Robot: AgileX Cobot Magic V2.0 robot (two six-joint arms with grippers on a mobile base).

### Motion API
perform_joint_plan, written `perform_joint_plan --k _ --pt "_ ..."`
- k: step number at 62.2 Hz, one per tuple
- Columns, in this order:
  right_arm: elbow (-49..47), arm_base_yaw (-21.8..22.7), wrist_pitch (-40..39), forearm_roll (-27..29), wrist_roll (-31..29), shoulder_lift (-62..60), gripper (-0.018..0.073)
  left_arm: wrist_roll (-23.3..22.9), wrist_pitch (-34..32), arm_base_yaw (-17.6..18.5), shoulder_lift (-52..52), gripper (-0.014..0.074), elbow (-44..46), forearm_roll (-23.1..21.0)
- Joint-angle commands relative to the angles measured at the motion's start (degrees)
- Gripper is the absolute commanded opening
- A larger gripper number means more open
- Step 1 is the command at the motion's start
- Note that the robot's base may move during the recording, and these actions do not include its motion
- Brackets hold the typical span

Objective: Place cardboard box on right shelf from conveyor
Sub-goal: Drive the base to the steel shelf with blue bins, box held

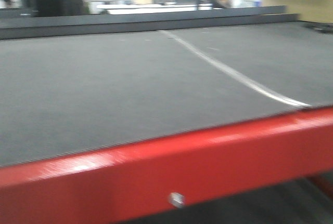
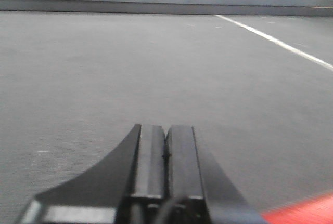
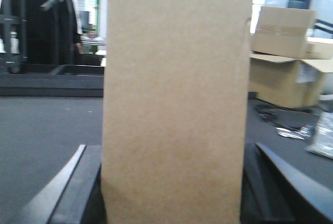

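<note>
Gripping the cardboard box point(image 3: 174, 78) squarely in my right gripper point(image 3: 171, 193), conveyor point(image 3: 41, 125) stretching beyond; left gripper point(image 2: 166, 141) pinched closed, empty. Tall box, low hold, so I reckon a fast swing could tip it.
</note>
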State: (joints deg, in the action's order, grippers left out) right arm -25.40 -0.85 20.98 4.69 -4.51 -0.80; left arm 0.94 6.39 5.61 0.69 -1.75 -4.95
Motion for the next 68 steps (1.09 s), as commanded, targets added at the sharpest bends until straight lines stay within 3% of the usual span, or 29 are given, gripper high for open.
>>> perform_joint_plan --k 1,68 --pt "-1.6 0.3 -5.9 0.0 -0.6 -0.5 0.0312 -0.1 -4.6 0.5 0.3 -0.0119 0.2 -0.1" --pt "-1.6 0.3 -5.9 0.0 -0.6 -0.5 0.0312 -0.1 -4.6 0.5 0.3 -0.0119 0.2 -0.1"
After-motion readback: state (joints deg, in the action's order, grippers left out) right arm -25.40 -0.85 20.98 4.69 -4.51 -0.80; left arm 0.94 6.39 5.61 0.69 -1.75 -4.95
